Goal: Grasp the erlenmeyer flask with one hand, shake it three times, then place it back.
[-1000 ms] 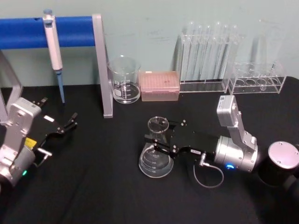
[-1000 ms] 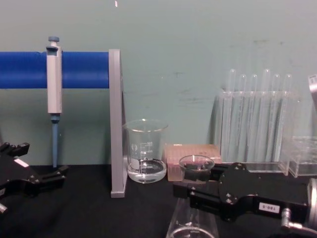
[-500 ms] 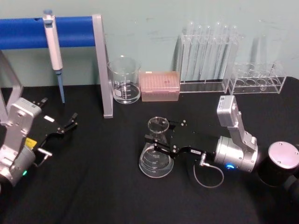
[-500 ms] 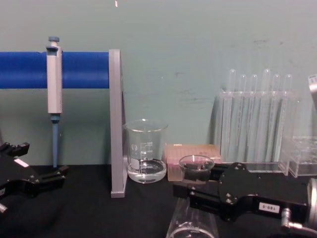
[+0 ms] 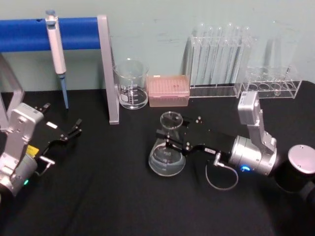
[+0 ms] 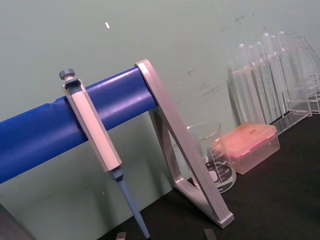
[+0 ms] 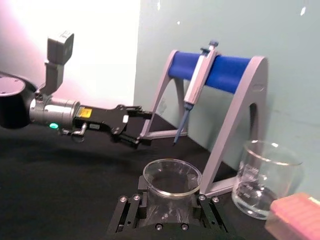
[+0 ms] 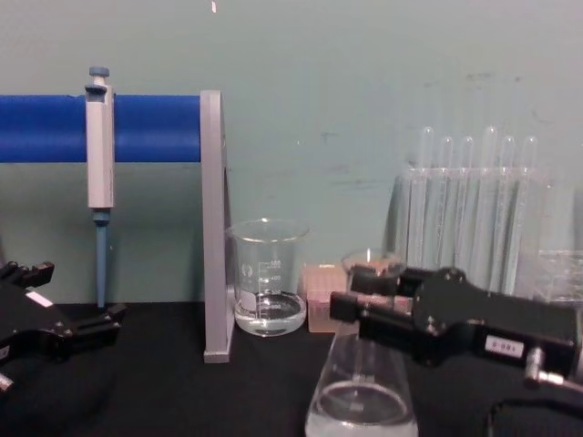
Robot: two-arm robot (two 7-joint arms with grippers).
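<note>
The erlenmeyer flask (image 5: 167,153) is clear glass with a little liquid in its wide base (image 8: 362,402). It hangs just above the black table near the middle. My right gripper (image 5: 173,139) comes in from the right and is shut on the flask's neck, just below the flared rim (image 7: 171,176). In the chest view the right gripper (image 8: 369,305) covers the neck. The left gripper (image 5: 70,132) rests low at the far left of the table with its fingers apart and nothing between them. It also appears in the right wrist view, the left gripper (image 7: 134,126) far off.
A glass beaker (image 5: 131,91) and a pink box (image 5: 168,90) stand behind the flask. Farther right are a rack of test tubes (image 5: 216,59) and a lower clear rack (image 5: 271,84). A pipette (image 5: 55,44) hangs on the blue-barred stand (image 5: 107,73).
The right gripper has lifted the flask off the table and carried it slightly right and away. The left arm has not moved.
</note>
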